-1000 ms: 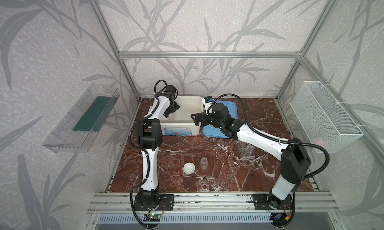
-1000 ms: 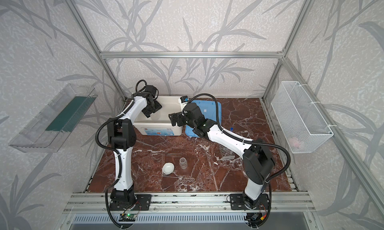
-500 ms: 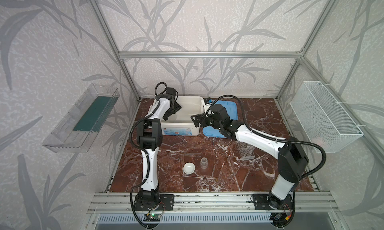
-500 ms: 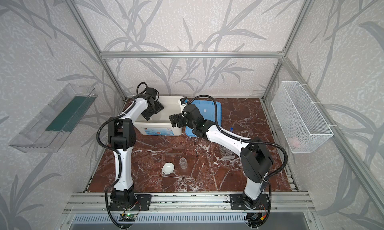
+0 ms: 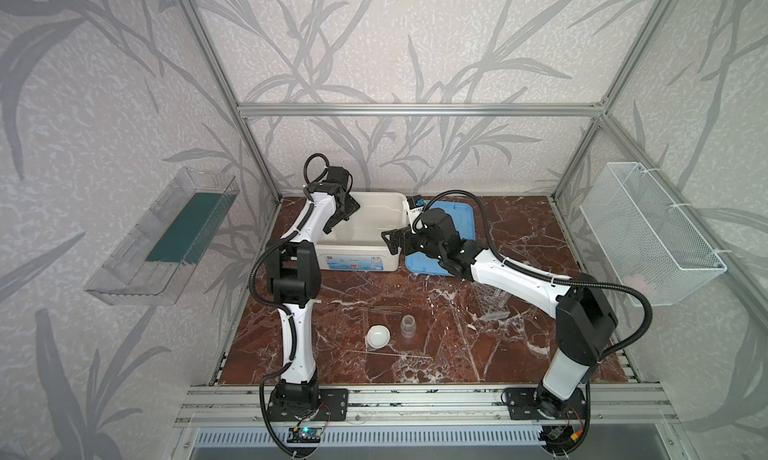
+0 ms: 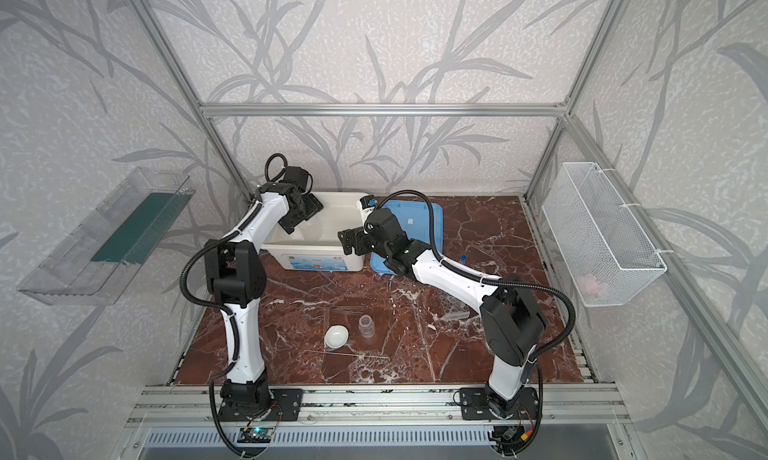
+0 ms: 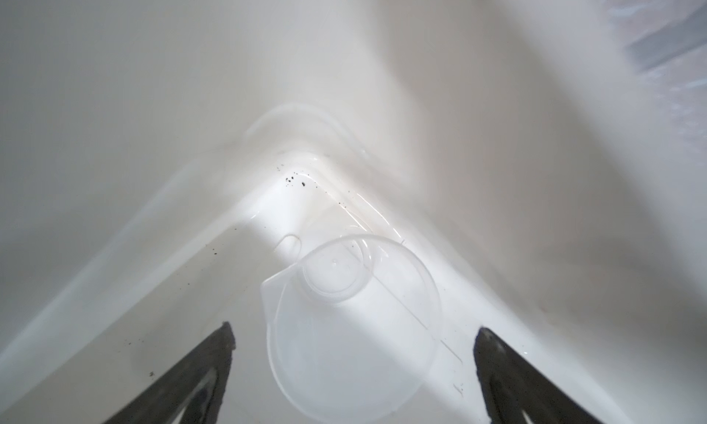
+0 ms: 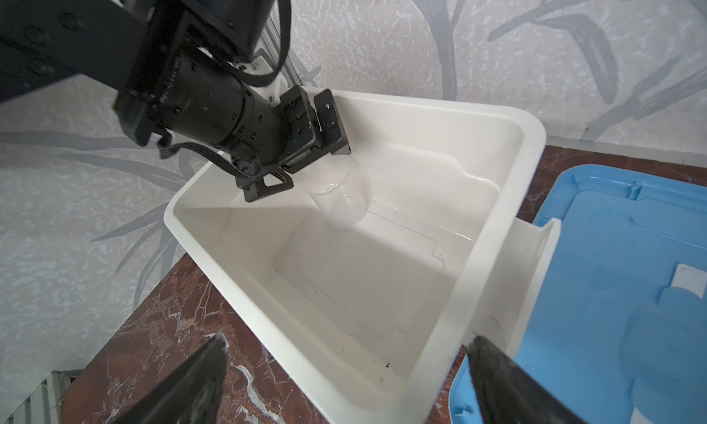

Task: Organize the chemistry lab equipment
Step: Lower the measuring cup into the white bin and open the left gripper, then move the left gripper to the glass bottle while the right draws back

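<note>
1 clear beaker (image 8: 336, 196) in bin (image 8: 531, 135), wrist views only. Bench (image 5: 519, 221): 1 dish (image 5: 378, 336), 1 jar (image 5: 408, 326), 1 rack (image 5: 492, 302). L pincer (image 7: 355, 329) spread wide astride beaker, no contact; R pincer (image 8: 347, 338) spread, empty.

Walled behind and beside the red-brown marble bench (image 5: 519, 229) with pale leaf-patterned wallpaper (image 5: 415, 42). Framed above the bench in aluminium profiles (image 5: 415, 110). Fitted left of the bench with a clear tray (image 5: 137, 271), right of it with a white wire basket (image 5: 648, 233).

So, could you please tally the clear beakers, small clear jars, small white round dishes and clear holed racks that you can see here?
clear beaker: 1
small clear jar: 1
small white round dish: 1
clear holed rack: 1
Total: 4
</note>
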Tool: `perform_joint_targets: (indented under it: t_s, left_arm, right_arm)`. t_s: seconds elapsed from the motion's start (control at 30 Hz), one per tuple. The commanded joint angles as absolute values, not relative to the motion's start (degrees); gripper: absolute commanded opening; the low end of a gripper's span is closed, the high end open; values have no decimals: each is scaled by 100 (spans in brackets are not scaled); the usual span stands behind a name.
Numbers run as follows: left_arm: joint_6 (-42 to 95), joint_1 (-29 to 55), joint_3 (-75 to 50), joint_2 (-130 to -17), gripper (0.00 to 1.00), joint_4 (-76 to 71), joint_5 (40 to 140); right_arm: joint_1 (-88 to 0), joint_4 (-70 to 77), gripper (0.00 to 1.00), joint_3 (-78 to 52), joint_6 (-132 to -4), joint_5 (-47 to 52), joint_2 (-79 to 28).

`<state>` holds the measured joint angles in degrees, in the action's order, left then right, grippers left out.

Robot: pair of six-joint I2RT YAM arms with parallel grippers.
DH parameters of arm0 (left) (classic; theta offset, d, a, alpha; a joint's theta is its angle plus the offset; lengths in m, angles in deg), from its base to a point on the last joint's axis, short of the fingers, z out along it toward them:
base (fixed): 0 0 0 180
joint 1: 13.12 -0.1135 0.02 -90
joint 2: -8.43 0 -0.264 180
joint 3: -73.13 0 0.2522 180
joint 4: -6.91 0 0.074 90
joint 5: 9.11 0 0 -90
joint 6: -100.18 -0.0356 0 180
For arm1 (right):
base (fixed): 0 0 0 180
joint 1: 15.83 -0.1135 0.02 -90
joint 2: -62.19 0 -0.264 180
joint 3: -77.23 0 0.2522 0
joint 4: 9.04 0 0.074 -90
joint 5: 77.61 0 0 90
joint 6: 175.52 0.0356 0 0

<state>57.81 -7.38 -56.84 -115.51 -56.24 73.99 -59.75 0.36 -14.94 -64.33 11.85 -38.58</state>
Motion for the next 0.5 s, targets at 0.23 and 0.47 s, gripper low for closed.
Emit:
perform_joint_targets:
  t_s: [0.23,0.47]
  left_arm:
    - [5597,-670,-5500,-10190,99,-5945,7146]
    - [4891,-591,-4706,-9167,99,-5570,7309]
  right_arm:
    - [-5961,516,97,-1196,-6916,880,-2928]
    - [-5952,1416,100,-1099,-7143,828,-2243]
